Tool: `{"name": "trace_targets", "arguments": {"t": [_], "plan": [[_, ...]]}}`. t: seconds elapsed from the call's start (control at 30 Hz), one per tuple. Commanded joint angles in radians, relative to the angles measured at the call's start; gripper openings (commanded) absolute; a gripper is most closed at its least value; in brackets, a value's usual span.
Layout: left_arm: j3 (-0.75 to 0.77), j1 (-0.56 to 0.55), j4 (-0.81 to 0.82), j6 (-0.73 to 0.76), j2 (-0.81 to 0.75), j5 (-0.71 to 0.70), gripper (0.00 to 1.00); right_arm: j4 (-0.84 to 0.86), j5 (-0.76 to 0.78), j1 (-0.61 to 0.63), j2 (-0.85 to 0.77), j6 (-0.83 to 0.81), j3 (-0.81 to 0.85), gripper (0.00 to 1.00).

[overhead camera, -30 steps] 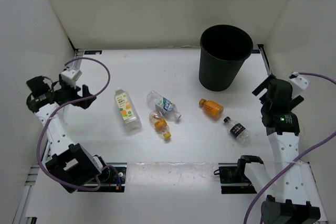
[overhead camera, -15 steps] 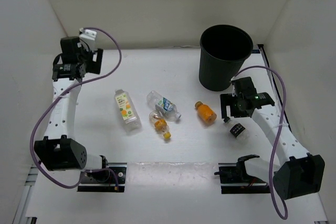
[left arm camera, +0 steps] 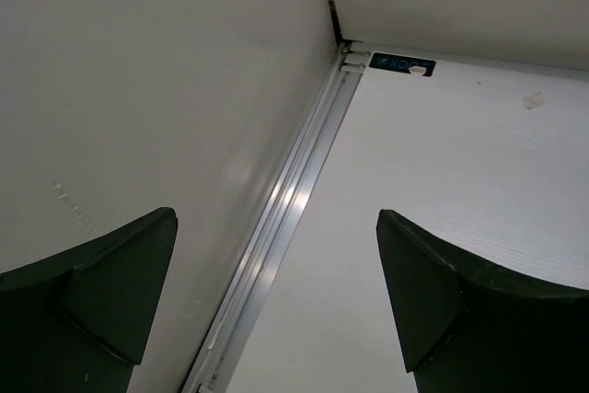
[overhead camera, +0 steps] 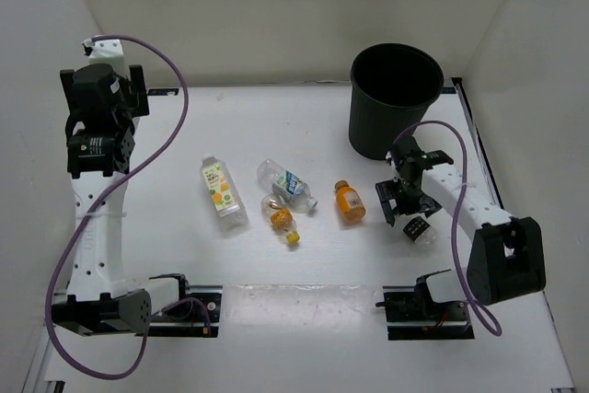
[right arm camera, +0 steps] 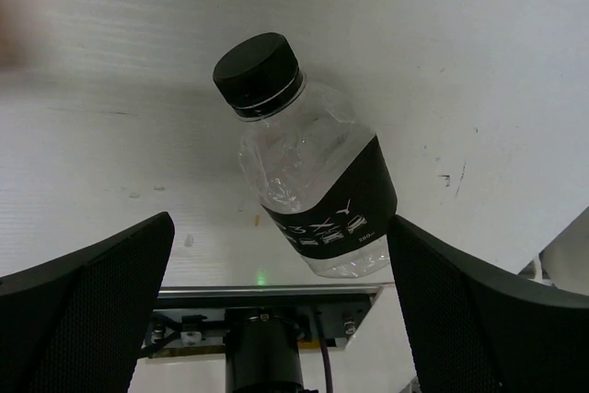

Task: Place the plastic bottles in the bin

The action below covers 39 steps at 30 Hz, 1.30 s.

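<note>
My right gripper [right arm camera: 279, 227] has swung in from the right edge over the black-capped bottle [right arm camera: 313, 190], the orange bottle [overhead camera: 350, 202] has rolled left, and my left gripper [left arm camera: 276, 246] has climbed toward the far-left corner.

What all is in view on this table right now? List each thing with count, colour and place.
bin: one, black, far right of the table.
green-orange label bottle: one, clear, lying left of centre.
blue-white label bottle: one, clear, lying at centre.
yellow-cap bottle: one, small, clear, just in front of the blue-white one.
orange bottle: one, orange, right of centre.
black-cap bottle: one, clear with black label, lying near right.
table: one, white.
cables: two, purple, one on each arm.
left fingers: two, black, open, empty, facing the far left corner.
right fingers: two, black, open, above the black-cap bottle.
</note>
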Motion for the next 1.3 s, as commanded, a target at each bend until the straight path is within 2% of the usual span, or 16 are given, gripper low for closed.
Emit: {"name": "trace_targets", "arguments": {"t": [0.0,0.1,0.3,0.33,0.43,0.47,0.5,0.57,0.6,0.67,0.8,0.83,0.93,1.1,1.23,1.27], "plan": [[-0.019,0.004,-0.007,-0.015,-0.011,-0.130,1.00,-0.019,0.060,0.008,0.014,-0.030,0.012,1.00],[-0.043,0.004,-0.007,-0.045,-0.002,-0.239,1.00,0.010,0.083,0.008,0.061,-0.040,-0.007,1.00],[-0.101,0.004,-0.034,-0.080,-0.025,-0.286,1.00,0.001,0.053,0.008,0.227,-0.040,0.048,0.97],[-0.102,0.004,-0.050,-0.080,-0.034,-0.277,1.00,0.001,0.053,0.008,0.253,-0.040,0.058,0.97],[-0.138,0.004,-0.117,-0.028,-0.044,-0.155,1.00,-0.009,0.053,0.008,0.275,-0.031,0.058,0.88],[-0.152,0.004,-0.117,-0.045,-0.044,-0.155,1.00,0.000,0.053,0.008,0.284,-0.022,0.058,0.81],[-0.167,0.004,-0.132,-0.045,-0.044,-0.124,1.00,0.001,0.068,0.008,0.284,-0.010,0.058,0.61],[-0.221,0.004,-0.156,-0.057,-0.044,-0.081,1.00,0.001,0.082,0.008,0.293,0.009,0.067,0.43],[-0.239,-0.005,-0.156,-0.067,-0.044,-0.022,1.00,0.001,0.082,0.008,0.293,0.009,0.081,0.19],[-0.296,-0.014,-0.186,-0.067,-0.044,0.035,1.00,-0.010,0.126,0.008,0.279,0.033,0.091,0.09],[-0.329,-0.039,-0.264,-0.042,-0.044,0.264,1.00,-0.047,0.191,0.008,0.195,0.076,0.137,0.02],[-0.329,-0.049,-0.278,-0.033,-0.044,0.399,1.00,-0.059,0.203,0.008,0.174,0.085,0.151,0.01],[-0.339,-0.062,-0.309,0.002,-0.044,0.598,1.00,-0.079,0.250,0.031,0.077,0.118,0.232,0.00],[-0.390,-0.109,-0.309,0.013,-0.044,0.574,1.00,-0.038,0.280,0.141,-0.079,0.096,0.458,0.00],[-0.442,-0.131,-0.283,-0.027,-0.044,0.511,1.00,0.184,0.131,0.197,-0.153,0.007,0.602,0.00],[-0.442,-0.131,-0.283,-0.039,-0.044,0.511,1.00,0.323,0.107,0.197,-0.153,0.007,0.616,0.00]]}}
